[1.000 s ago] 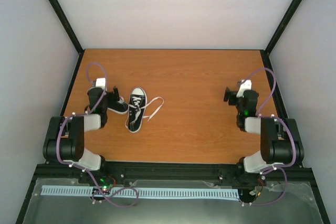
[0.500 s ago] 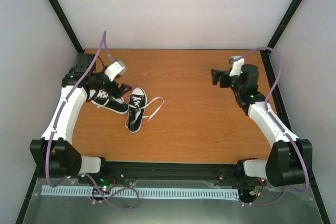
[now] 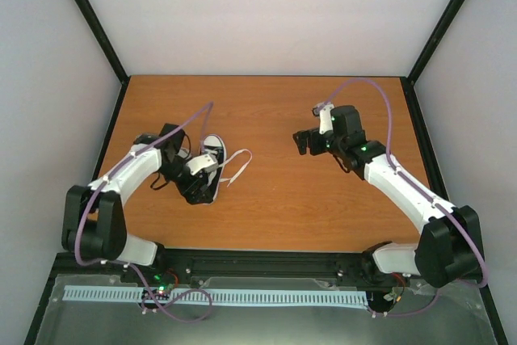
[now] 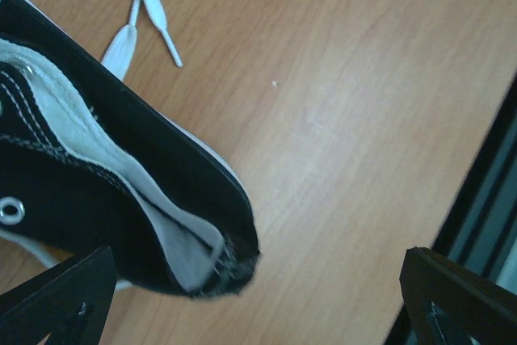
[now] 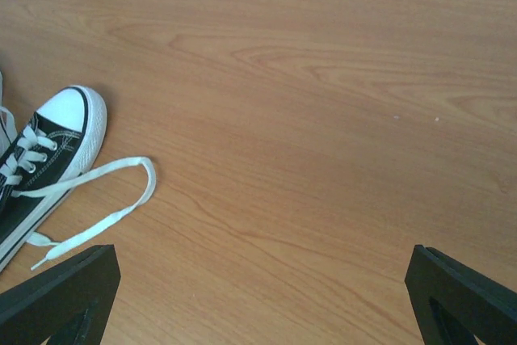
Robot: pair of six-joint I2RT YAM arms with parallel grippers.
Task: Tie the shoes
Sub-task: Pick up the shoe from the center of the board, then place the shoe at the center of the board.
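Two wide-spread pincers, nothing gripped in either. Nearest, left pincer [image 4: 257, 258] poised low over the black heel of one shoe [image 4: 97, 191], fingers [image 4: 65, 292] flanking it without touching; looks set to pin it steady on the counter [image 4: 347, 119]. Hides the second shoe, probably under that arm. Further out, loose white laces [image 5: 150, 179] trailing beside the toe cap [image 5: 77, 111]. Beyond, right pincer [image 3: 303, 141] well apart over bare wood, facing those laces, seemingly lining up for an end.

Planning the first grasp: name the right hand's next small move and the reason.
Probably slide the right hand left toward the loose lace: it hovers open over bare table, while the lace lies untied beside the shoe.
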